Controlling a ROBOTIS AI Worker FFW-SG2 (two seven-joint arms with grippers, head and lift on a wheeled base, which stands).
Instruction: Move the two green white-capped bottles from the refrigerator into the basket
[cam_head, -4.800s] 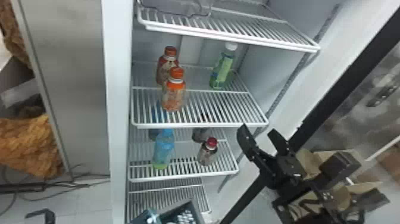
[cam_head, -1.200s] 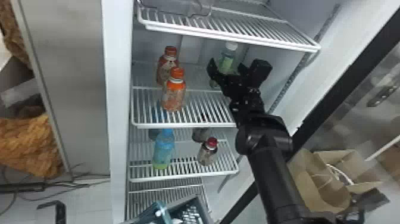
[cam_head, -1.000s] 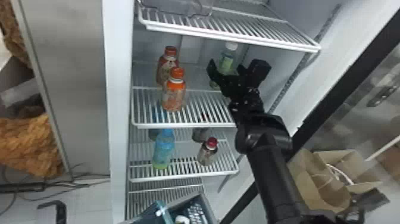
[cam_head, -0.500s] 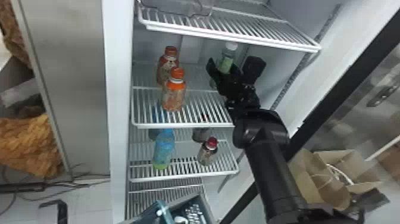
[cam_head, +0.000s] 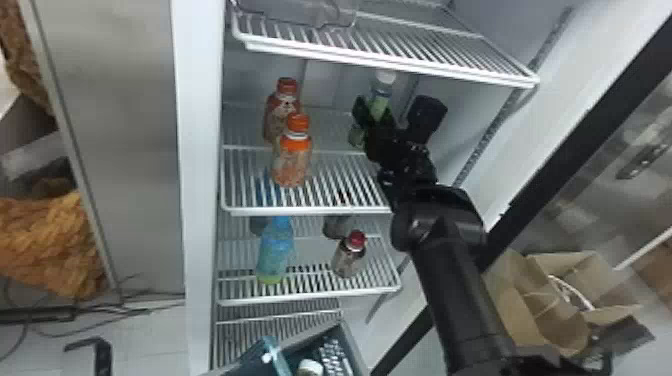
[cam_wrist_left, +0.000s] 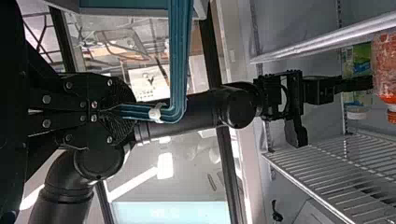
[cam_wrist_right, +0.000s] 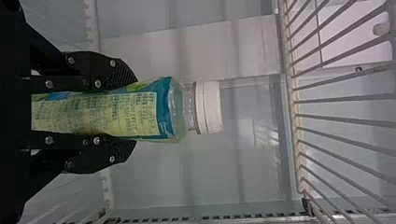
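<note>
Your right gripper (cam_wrist_right: 133, 111) has its fingers pressed to both sides of the green bottle (cam_wrist_right: 163, 112), which is over the fridge's middle shelf (cam_head: 300, 211); you can't tell whether its base is clear of the wires. Lower down, your left gripper (cam_wrist_left: 133, 112) is closed on the handle (cam_wrist_left: 180, 56) of the basket (cam_head: 352, 345). A white cap (cam_head: 310, 367) shows inside, so you probably have one bottle delivered, with this one left to lift out and lower in. It points cap up, its long axis close to upright.
</note>
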